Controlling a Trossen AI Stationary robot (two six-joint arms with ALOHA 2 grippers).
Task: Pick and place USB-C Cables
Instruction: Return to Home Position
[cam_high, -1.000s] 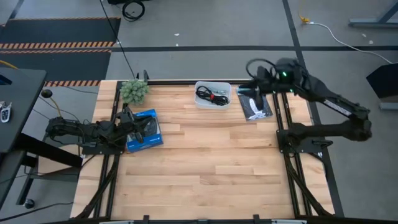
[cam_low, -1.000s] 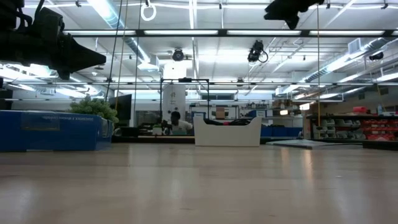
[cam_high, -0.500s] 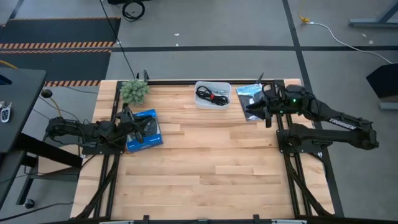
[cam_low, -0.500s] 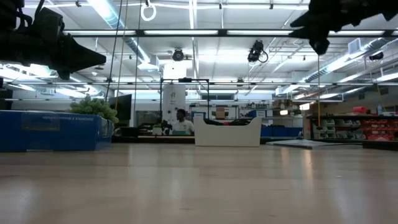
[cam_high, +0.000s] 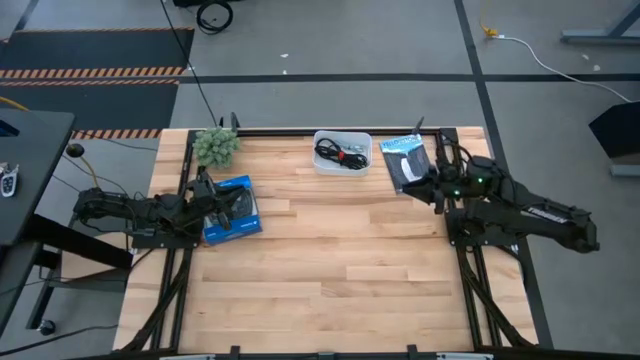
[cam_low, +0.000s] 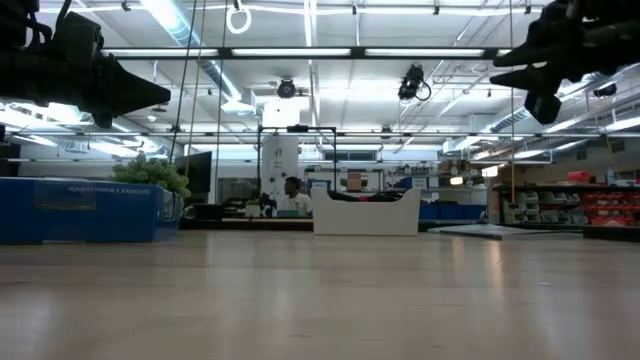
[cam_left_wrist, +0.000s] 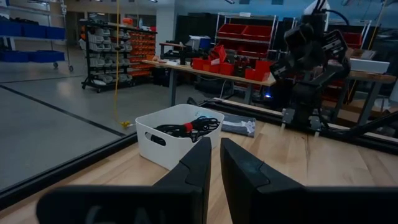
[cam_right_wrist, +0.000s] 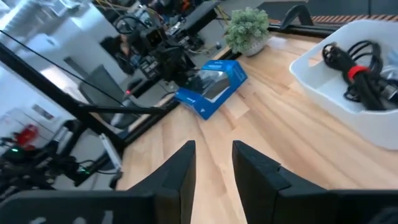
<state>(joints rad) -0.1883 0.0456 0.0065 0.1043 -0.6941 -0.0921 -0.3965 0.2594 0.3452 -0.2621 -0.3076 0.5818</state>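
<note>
A white bin (cam_high: 342, 152) stands near the table's far edge. It holds black coiled cables (cam_right_wrist: 364, 74), one bound with a red tie (cam_left_wrist: 187, 126). Right of the bin lies a dark mat (cam_high: 405, 165) with a light blue label (cam_high: 400, 145) at its far end. I can make out a white cable. My right gripper (cam_high: 432, 186) hovers open and empty above the mat's near right corner (cam_right_wrist: 211, 163). My left gripper (cam_high: 205, 192) waits shut at the table's left, over a blue box (cam_high: 232, 208).
A small green plant (cam_high: 215, 146) sits at the far left corner, beyond the blue box. Bare wood spreads across the table's middle and near half (cam_high: 330, 270). Dark frame rails run along both sides. In the low view a person (cam_low: 291, 197) shows in the room behind.
My right arm has drawn back from the far edge beside the bin. It swung toward the table's right and near side, passed over the mat and sank lower. The far end of the mat, hidden under the arm before, now shows.
</note>
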